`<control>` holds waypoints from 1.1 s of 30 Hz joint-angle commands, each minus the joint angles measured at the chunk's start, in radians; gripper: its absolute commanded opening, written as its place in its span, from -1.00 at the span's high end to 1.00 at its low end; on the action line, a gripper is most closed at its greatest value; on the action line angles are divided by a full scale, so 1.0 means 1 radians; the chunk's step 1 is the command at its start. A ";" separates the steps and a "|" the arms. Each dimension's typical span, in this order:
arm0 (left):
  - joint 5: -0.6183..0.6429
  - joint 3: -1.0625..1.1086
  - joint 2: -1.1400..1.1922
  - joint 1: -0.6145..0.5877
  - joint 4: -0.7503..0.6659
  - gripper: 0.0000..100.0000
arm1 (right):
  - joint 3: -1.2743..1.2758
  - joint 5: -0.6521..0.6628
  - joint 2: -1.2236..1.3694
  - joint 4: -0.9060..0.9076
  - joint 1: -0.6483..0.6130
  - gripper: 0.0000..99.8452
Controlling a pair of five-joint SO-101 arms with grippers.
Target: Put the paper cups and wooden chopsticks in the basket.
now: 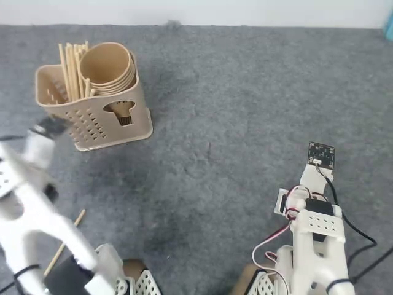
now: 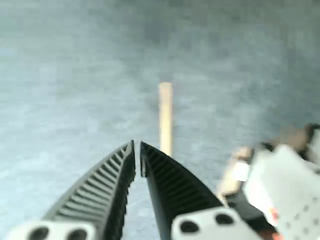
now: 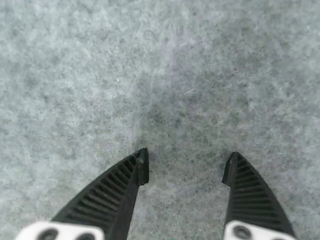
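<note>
One chopstick [image 1: 69, 238] lies flat on the bench [image 1: 245, 92], well apart from the basket [image 1: 113, 132] and partly hidden under the left arm [image 1: 37, 209]; in the left wrist view it [image 2: 165, 117] shows just past the left gripper [image 2: 137, 147], whose fingers [image 2: 107, 180] are drawn together with only a slit between them and nothing held. The likely trouble starts there: unless the fingers part first they would press on the thin stick and roll or skid it away; pinched near one end, it could swing and slip out on the way over. The basket adds its own risk; a sheaf of chopsticks [image 1: 70, 70] already stands in it, leaning, just beside a nested stack of cups [image 1: 107, 64] that tilts and rises above the rim; a stick brought in low or slanted could catch those tips, jar the cups, or nudge the light basket along the bench; the end of the basket beyond the sheaf looks free, though I cannot tell how it is divided. The right arm [image 1: 316, 239] is well apart; the right gripper [image 3: 186, 162] rests on bare bench, its fingers [image 3: 117, 192] wide apart and empty.
</note>
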 commanded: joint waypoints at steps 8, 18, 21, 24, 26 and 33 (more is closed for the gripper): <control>0.083 -0.255 -0.054 0.040 0.058 0.97 | -0.003 0.008 -0.021 -0.010 -0.005 0.50; -0.029 0.119 -0.046 -0.040 -0.049 0.70 | -0.003 0.008 -0.021 -0.010 -0.005 0.50; -0.077 0.234 -0.046 -0.101 -0.143 0.74 | -0.003 0.008 -0.021 -0.010 -0.007 0.50; -0.110 0.329 -0.046 -0.130 -0.224 0.79 | -0.003 0.008 -0.021 -0.010 -0.008 0.50; -0.110 0.378 -0.046 -0.135 -0.284 0.80 | -0.003 0.008 -0.021 -0.010 -0.010 0.50; -0.112 0.607 -0.055 -0.137 -0.517 0.80 | -0.003 0.008 -0.021 -0.010 -0.007 0.50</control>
